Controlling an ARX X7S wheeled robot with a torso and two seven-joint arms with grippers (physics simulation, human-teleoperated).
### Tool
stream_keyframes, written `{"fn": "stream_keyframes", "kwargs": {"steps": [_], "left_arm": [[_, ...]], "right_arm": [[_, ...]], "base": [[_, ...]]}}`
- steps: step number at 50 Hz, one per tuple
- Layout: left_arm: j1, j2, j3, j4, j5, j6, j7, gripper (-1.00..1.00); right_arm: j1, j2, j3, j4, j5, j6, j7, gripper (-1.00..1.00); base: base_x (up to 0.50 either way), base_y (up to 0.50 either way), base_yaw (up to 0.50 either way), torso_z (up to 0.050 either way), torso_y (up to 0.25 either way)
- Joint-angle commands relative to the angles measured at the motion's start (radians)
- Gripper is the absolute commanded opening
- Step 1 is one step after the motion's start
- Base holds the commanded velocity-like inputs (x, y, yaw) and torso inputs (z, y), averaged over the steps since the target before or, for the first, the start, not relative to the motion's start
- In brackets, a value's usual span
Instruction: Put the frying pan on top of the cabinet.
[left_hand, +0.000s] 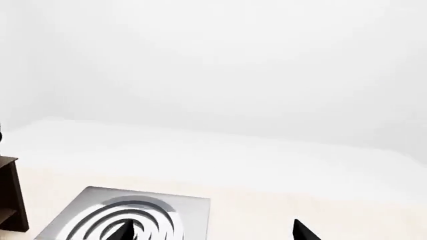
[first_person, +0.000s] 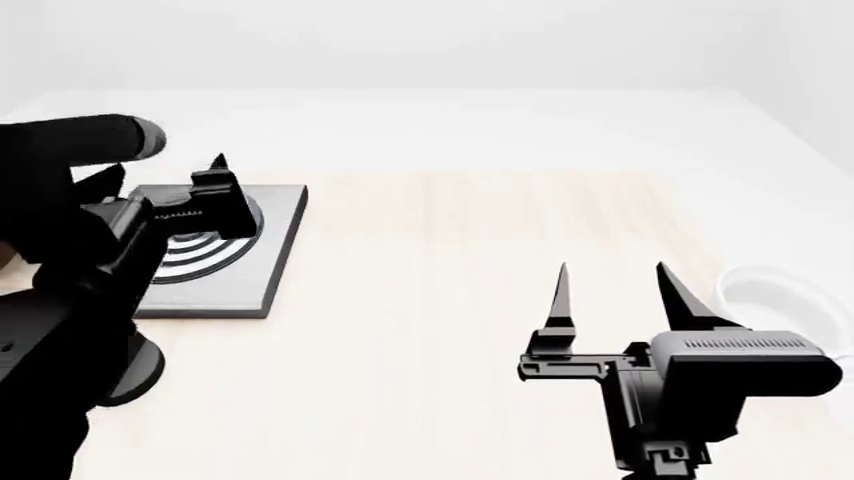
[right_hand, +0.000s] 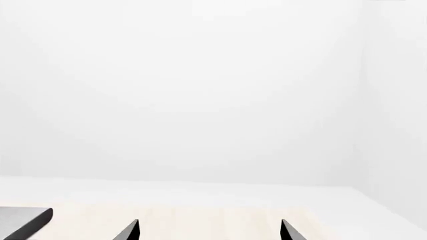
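The frying pan shows only in part at the lower left of the head view, mostly hidden behind my left arm. Only a slice of the dark brown cabinet (left_hand: 8, 196) is visible, at the edge of the left wrist view beside the grey ringed plate. My left gripper (left_hand: 213, 233) (first_person: 167, 172) hovers open over that plate with nothing between its fingers. Over the pale wooden table, my right gripper (first_person: 613, 272) (right_hand: 209, 228) is also open and empty, its two pointed fingers aimed away from me.
A square grey plate (first_person: 274, 262) (left_hand: 187, 210) with concentric rings lies on the table at the left, and its corner (right_hand: 23, 225) also shows in the right wrist view. A white bowl (first_person: 781, 295) sits at the right edge. My left arm hides the near-left area.
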Motion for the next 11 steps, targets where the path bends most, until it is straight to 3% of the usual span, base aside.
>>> {"fn": "stream_keyframes", "kwargs": {"steps": [1,11], "left_arm": [[0.242,0.04,0.043,0.164,-0.037,0.151,0.022,1.0],[0.32,0.033,0.112,0.13,0.017,0.279,0.017,1.0]], "right_arm": [[0.005,0.0,-0.015,0.015,-0.019,-0.005,0.008,1.0],[0.018,0.004,-0.023,0.016,-0.027,0.016,0.016,1.0]], "base": [[0.0,0.0,0.0,0.0,0.0],[0.0,0.0,0.0,0.0,0.0]]}}
